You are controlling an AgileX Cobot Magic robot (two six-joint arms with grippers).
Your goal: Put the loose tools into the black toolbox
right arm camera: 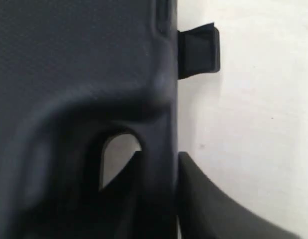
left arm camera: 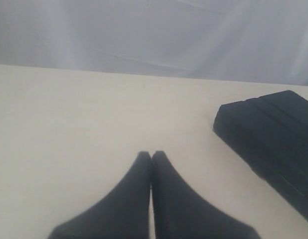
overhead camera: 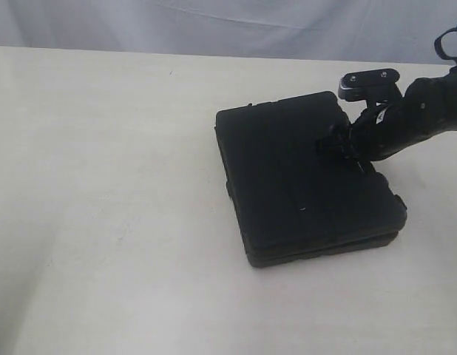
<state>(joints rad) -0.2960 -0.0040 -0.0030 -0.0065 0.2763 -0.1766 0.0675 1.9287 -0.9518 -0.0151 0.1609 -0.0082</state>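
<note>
Item 1. The toolbox (overhead camera: 302, 188) lies flat on the bench (overhead camera: 103, 185), its two halves shut one upon the other. It sits in the right half of the bench, closer to the right edge than the left, and apart from the far edge by the grey backdrop (overhead camera: 214, 22). It is turned at an angle to the bench edges.

Item 2. The right gripper (overhead camera: 338, 148) reaches in from the right edge and meets the toolbox on its far right side. In the right wrist view the right gripper (right arm camera: 159, 157) straddles the handle bar: one finger (right arm camera: 126, 184) shows through the hand slot (right arm camera: 119, 149), and the other finger (right arm camera: 214, 209) lies on the outer side of the bar, over bare bench. The gripper is opening, letting go of the toolbox handle. A black latch (right arm camera: 199, 50) projects from the same edge, further along.

Item 3. The left gripper (left arm camera: 151, 158) has its two fingers closed tip to tip, with nothing between them. It is over bare bench, and the toolbox (left arm camera: 273, 134) lies well apart from it, off to one side.
</note>
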